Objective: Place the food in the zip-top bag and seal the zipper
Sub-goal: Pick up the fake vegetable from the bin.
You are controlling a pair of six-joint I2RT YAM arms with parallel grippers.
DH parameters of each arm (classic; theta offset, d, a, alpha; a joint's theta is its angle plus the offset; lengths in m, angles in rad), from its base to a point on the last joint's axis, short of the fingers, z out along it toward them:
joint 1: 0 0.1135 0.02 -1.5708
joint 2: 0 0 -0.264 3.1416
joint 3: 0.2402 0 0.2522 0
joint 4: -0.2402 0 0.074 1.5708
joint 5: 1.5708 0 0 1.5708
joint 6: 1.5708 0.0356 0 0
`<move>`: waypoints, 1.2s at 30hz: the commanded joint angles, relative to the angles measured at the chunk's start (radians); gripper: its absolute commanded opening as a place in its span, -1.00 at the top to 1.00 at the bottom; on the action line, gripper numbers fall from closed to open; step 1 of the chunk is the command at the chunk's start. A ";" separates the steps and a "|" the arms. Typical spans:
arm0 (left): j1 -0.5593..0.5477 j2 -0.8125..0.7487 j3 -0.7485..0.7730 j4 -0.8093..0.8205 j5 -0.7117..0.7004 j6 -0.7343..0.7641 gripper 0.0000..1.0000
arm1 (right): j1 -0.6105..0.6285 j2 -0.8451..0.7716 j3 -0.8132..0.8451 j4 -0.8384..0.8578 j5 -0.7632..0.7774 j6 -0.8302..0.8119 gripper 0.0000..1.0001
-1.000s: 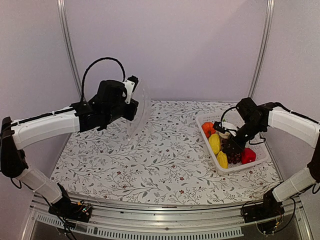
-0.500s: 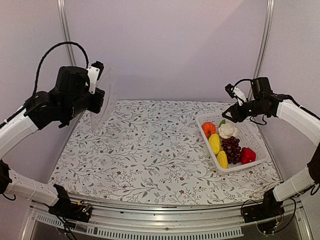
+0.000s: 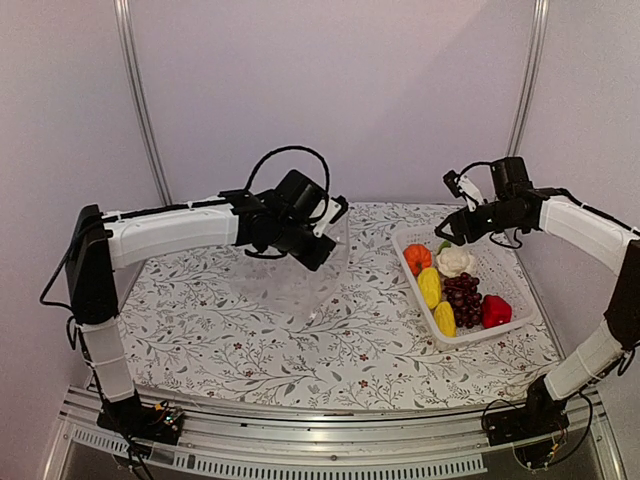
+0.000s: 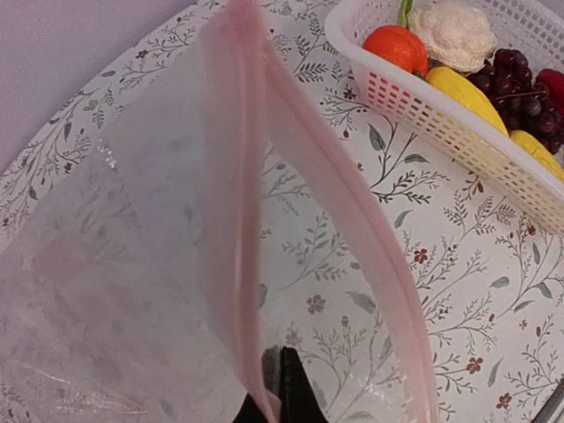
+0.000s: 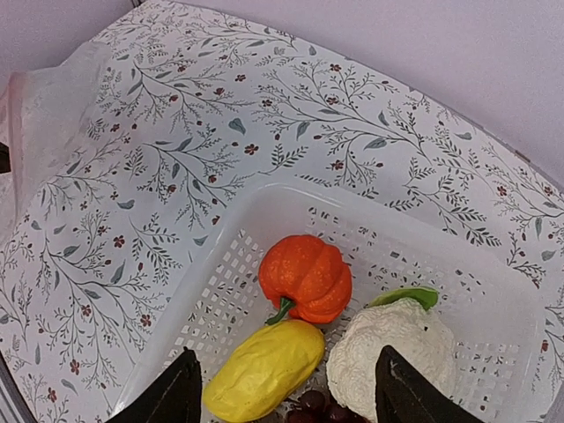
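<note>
My left gripper [image 4: 275,401] is pinched tight on the zipper [image 4: 245,176] of the zip-top bag [image 3: 290,285]. I hold the bag up near the basket [image 3: 525,305], on its left side. The mouth hangs open toward the basket, so the food has only a short way to go.

My right gripper [image 5: 286,401] hangs just over the basket with its fingers wide apart and nothing in them (ready to grab, I think). All the food is lying in the basket: the orange piece [image 5: 304,278], the cauliflower [image 5: 397,348], the yellow pieces [image 3: 429,287], the grapes [image 3: 465,300] and the red piece [image 3: 496,312]. None is in the bag yet.

Some things are hard to see. The bag is clear, so its edges fade into the flowery table [image 3: 250,355]. I cannot tell if its bottom touches the table. My left fingers are mostly cut off in my left wrist view. In my right wrist view, the grapes barely peek in and the red piece is cut off.
</note>
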 commanded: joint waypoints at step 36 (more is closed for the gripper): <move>0.050 -0.159 -0.220 0.253 0.307 -0.047 1.00 | 0.062 0.484 0.195 0.041 0.043 0.094 -0.59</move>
